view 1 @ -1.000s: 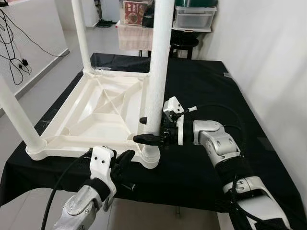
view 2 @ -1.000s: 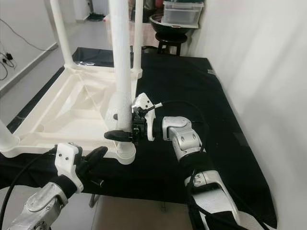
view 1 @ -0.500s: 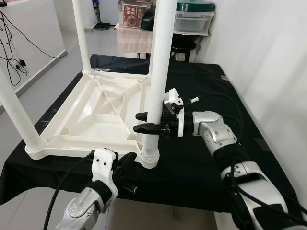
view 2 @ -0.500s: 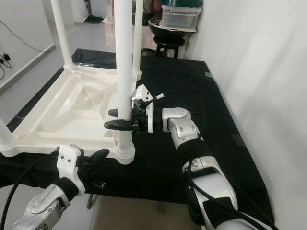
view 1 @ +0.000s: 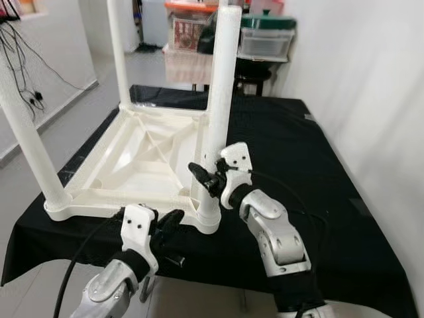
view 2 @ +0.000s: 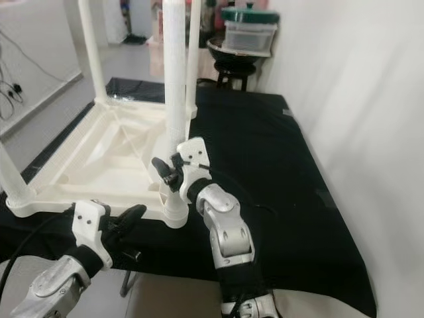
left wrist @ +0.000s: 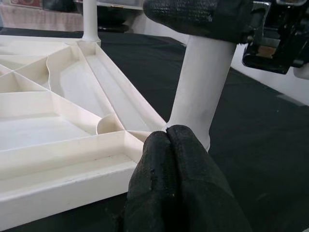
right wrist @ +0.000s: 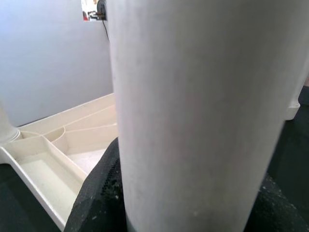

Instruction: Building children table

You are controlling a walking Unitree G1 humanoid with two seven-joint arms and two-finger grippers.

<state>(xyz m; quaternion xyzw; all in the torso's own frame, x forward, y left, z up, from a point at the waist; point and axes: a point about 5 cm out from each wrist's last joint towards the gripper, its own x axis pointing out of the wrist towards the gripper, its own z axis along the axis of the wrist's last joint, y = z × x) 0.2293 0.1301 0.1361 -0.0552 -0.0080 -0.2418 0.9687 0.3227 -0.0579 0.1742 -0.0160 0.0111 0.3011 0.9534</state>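
Since a second ago, the right forearm has been swung from a sideways reach to a steep upward angle, while the grip on the near leg [view 1: 220, 99] has been kept. That white leg is seen standing upright in the near right corner socket of the upturned white tabletop [view 1: 142, 156], which lies underside up on a table covered by a black cloth [view 1: 298, 152]. Three other white legs are seen upright at the remaining corners. The right gripper [view 1: 207, 180] is closed around the lower part of the near leg, just above its socket collar, one black finger on each side; in the right wrist view the leg [right wrist: 198, 111] is pressed between the black fingers [right wrist: 99, 193]. The left gripper [view 1: 167, 225] is held low at the front edge of the cloth, just before the same corner; its fingers [left wrist: 178, 188] are pressed together with nothing between them, their tips just beside the base of the leg [left wrist: 200, 92]. Beyond the table, a stool [view 1: 255, 66] carrying a clear storage box [view 1: 266, 40] is seen by a white wall, and cables [view 1: 23, 66] hang on the wall to the left.
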